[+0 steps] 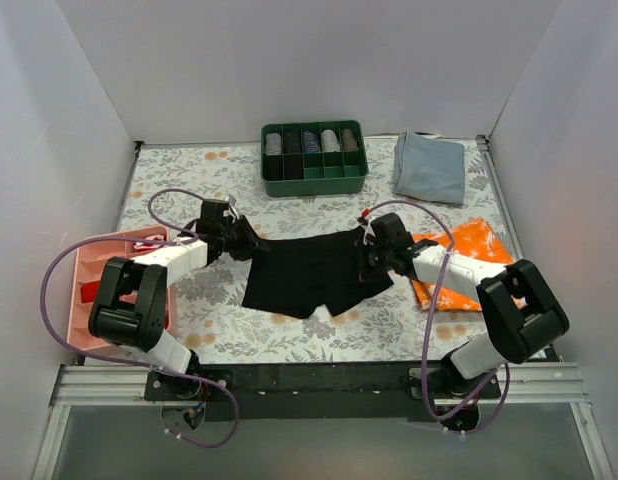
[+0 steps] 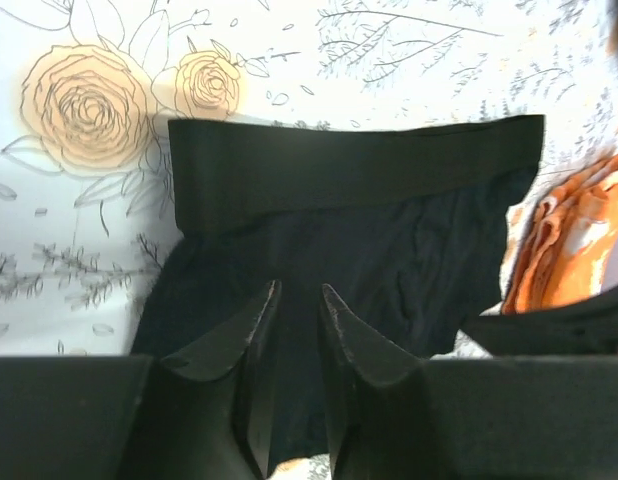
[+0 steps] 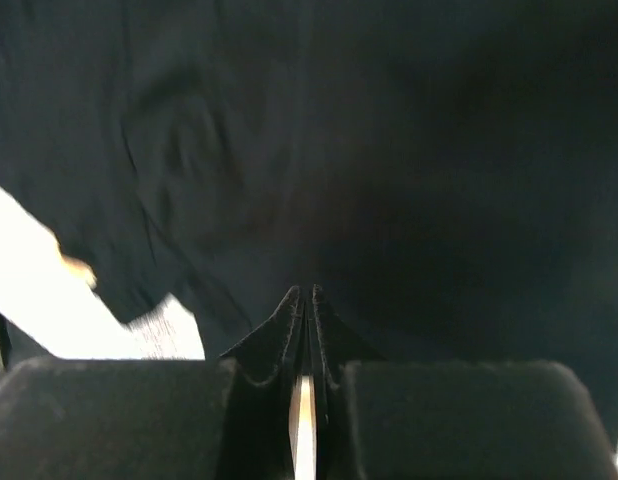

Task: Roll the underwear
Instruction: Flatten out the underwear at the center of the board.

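Note:
The black underwear (image 1: 314, 275) lies spread on the flowered table between my two grippers, legs toward the near edge. My left gripper (image 1: 251, 243) is at its left upper corner. In the left wrist view the fingers (image 2: 297, 290) stand a narrow gap apart with the fabric (image 2: 359, 190) lying below them, and the waistband runs across beyond. My right gripper (image 1: 367, 258) is over the right part of the underwear. In the right wrist view the tips (image 3: 304, 290) are pressed together on the black cloth (image 3: 389, 150), which fills the view.
A green divided box (image 1: 365, 160) with rolled items stands at the back middle. A grey-blue folded cloth (image 1: 429, 167) lies at the back right. An orange-and-white cloth (image 1: 469, 250) lies under the right arm and shows in the left wrist view (image 2: 569, 240). A pink tray (image 1: 89, 270) sits at the left.

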Robot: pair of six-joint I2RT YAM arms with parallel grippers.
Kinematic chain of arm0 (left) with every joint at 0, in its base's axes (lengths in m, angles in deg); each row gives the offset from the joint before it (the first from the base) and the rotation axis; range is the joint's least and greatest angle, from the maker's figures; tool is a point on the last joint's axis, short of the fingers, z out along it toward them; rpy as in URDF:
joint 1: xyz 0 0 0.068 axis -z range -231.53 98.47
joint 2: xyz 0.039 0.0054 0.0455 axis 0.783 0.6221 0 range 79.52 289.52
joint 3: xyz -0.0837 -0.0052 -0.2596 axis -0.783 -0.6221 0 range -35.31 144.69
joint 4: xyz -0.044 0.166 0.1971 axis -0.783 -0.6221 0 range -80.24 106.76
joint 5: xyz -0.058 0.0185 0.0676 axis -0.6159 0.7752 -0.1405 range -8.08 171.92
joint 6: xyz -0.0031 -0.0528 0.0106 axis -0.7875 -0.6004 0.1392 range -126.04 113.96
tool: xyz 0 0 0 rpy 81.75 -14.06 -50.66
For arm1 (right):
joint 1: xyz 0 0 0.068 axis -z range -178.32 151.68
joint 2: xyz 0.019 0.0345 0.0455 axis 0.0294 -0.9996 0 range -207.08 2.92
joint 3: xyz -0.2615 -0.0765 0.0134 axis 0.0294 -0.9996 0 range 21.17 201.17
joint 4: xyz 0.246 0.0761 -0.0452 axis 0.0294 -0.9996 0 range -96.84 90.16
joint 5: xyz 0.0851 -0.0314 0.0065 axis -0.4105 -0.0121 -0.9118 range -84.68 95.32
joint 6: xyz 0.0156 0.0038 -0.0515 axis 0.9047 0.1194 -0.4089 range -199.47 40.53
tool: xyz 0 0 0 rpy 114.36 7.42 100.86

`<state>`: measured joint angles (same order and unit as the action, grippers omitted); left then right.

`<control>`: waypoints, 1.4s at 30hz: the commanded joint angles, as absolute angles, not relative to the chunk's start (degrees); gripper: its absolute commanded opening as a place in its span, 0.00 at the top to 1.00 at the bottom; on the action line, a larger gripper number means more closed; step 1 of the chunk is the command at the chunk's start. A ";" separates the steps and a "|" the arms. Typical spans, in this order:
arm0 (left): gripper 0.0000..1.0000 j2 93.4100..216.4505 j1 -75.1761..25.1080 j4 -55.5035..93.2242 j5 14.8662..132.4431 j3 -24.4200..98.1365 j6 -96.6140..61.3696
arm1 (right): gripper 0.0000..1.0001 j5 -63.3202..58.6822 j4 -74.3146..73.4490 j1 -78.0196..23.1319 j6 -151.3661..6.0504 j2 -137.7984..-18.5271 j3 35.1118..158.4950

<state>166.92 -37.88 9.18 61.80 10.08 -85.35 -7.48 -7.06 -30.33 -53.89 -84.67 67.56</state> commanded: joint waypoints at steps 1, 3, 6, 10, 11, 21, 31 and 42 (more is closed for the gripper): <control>0.81 169.78 -38.00 15.53 59.59 11.88 -82.51 | 0.90 -9.35 -5.20 -30.66 -52.14 -77.60 61.88; 0.81 170.92 -38.09 15.96 60.55 11.97 -82.42 | 0.91 -9.18 -5.55 -30.66 -51.96 -75.32 59.07; 0.81 172.07 -38.35 15.62 63.01 11.80 -82.24 | 0.90 -8.13 -6.43 -30.66 -51.52 -73.03 55.81; 0.83 173.48 -39.14 15.00 65.65 11.10 -81.89 | 0.91 -8.21 -6.25 -30.75 -51.17 -72.49 53.00; 0.83 173.91 -39.58 14.91 66.00 10.83 -81.81 | 0.91 -8.30 -6.25 -30.66 -50.56 -73.19 52.64; 0.85 176.64 -40.90 11.84 69.96 11.44 -80.22 | 0.94 -10.50 -4.41 -34.43 -46.70 -76.19 50.61; 0.71 169.80 -40.99 6.83 66.98 15.66 -76.80 | 0.73 4.94 -12.57 -35.50 -44.75 -59.07 53.77; 0.02 165.13 -40.90 4.98 53.62 20.85 -78.37 | 0.52 -4.34 -14.08 -18.18 -52.58 -65.18 58.52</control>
